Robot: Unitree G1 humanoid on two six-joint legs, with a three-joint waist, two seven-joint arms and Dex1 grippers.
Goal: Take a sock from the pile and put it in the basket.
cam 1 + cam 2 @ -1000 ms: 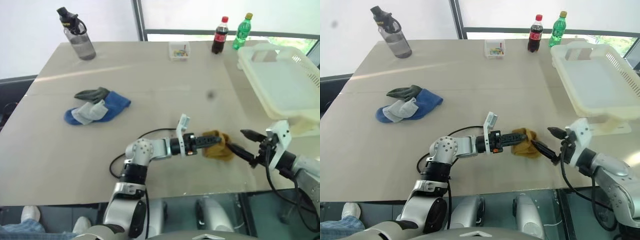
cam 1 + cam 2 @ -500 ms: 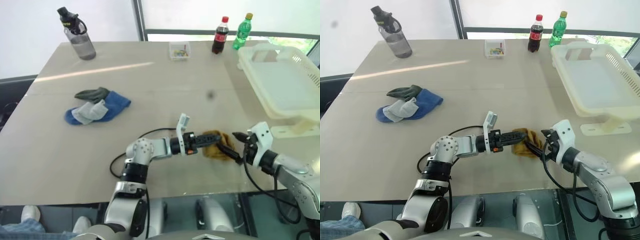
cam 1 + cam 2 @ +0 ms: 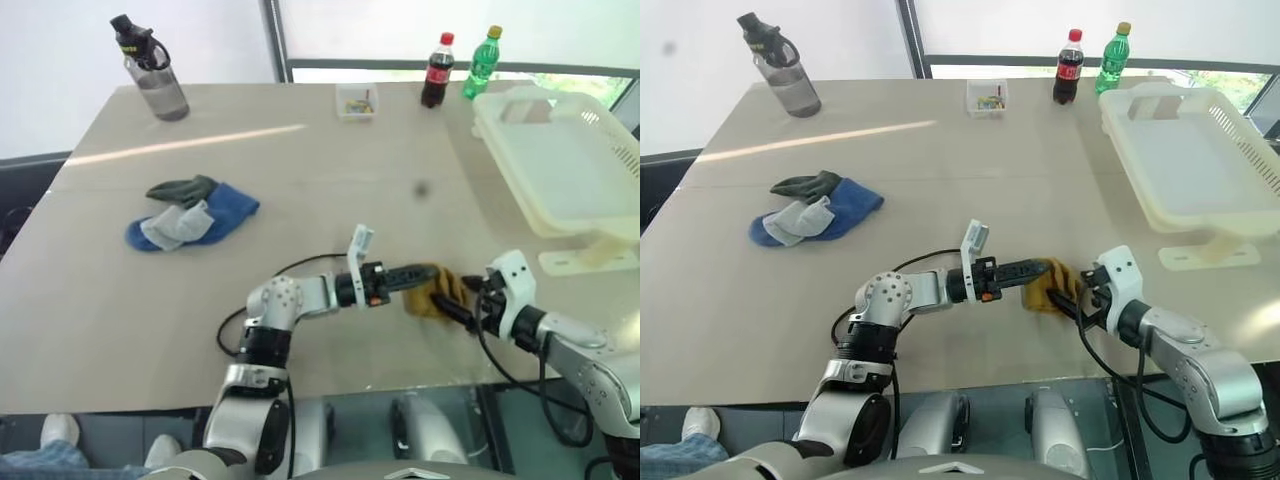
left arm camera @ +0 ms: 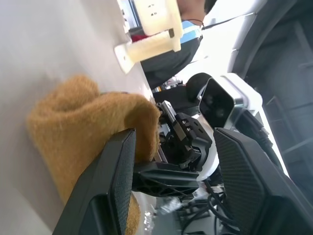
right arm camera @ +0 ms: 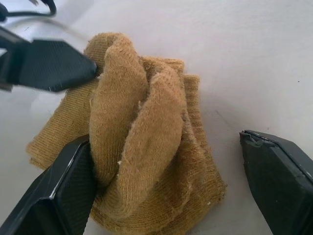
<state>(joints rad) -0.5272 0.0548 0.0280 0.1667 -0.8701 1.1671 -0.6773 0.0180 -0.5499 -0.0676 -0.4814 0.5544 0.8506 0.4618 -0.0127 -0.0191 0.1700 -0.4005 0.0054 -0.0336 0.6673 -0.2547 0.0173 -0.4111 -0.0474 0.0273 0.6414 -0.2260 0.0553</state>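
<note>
Mustard sock (image 3: 436,291) lying bunched near the tabletop's (image 3: 300,180) front edge, well short of the basket (image 3: 560,160). Right end effector (image 5: 171,196) has dropped in, now straddling it, spread wide. Left end effector (image 3: 418,275) touching the sock, parted, not gripping. Grasp pending.

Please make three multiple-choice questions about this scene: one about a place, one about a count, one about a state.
1. Where does the mustard sock lie?
A. in the basket
B. on the table between the two grippers
C. on the pile

2. How many soda bottles stand at the far edge of the table?
A. two
B. four
C. none

3. How is the right gripper?
A. shut on the sock
B. open
C. shut on a bottle

Answers:
1 B: the left gripper and the right one flank it.
2 A: cola bottle, green bottle.
3 B: its fingers stand wide apart around the sock.
</note>
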